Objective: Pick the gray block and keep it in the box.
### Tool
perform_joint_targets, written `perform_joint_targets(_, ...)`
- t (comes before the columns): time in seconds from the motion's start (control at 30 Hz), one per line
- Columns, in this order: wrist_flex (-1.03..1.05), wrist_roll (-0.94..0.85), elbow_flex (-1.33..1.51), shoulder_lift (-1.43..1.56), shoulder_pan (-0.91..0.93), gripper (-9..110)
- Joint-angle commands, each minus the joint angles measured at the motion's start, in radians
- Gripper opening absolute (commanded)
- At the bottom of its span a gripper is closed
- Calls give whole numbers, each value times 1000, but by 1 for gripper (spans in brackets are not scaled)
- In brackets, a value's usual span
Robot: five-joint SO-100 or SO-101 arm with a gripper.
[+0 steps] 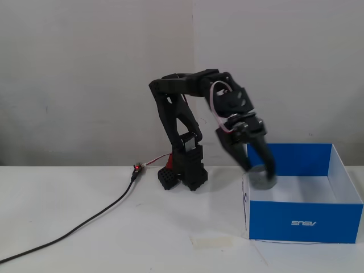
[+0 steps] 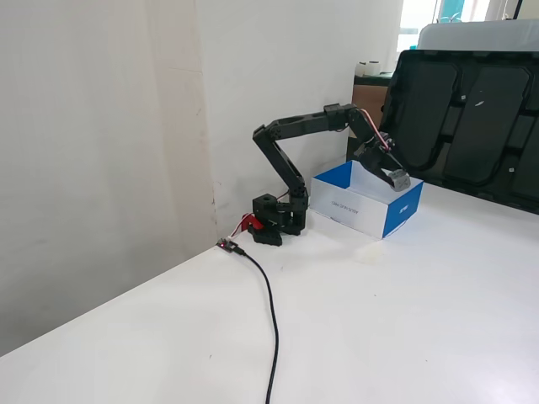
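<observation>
Two fixed views, five entries, largest first.
Table (image 1: pixel 85 250): white top that carries everything; the arm's base stands at its back edge, against the wall.
Arm (image 1: pixel 182 85): black, reaching from its base toward the right of the front-on fixed view, wrist angled down over the box.
Box (image 1: pixel 304 222): two opposite walls blue, the other two white, open top, standing on the table to the right of the arm's base in that view; nothing seen on its floor.
Gripper (image 1: pixel 263 177): fingers clamped on the gray block, hanging just inside the box's left wall, above the floor.
Gray block (image 1: pixel 261 178): held in the jaws, over the box's left end, not yet set down.
Handling, judged: small, rigid and likely light; smooth rounded corners could slip, so flat opposite faces are the place to pinch.
Front-on view only: pale tape strip (image 1: pixel 211 241) on the table left of the box; block is blurred here.
Side view only: gray block (image 2: pixel 399 179) sharper, clearly above the box (image 2: pixel 354 206) opening; gripper (image 2: pixel 396 178) tilted downward.
</observation>
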Motion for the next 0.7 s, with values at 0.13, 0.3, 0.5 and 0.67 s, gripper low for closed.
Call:
perform_joint_targets(0.13, -11, 80, -69, 57, -284, 10)
perform_joint_targets(0.3, -48, 98, -80, 23, -387, 10)
perform_joint_targets(0.5, -83, 98, -83, -40, -454, 10)
perform_joint_targets(0.67, -98, 97, -81, -78, -469, 18)
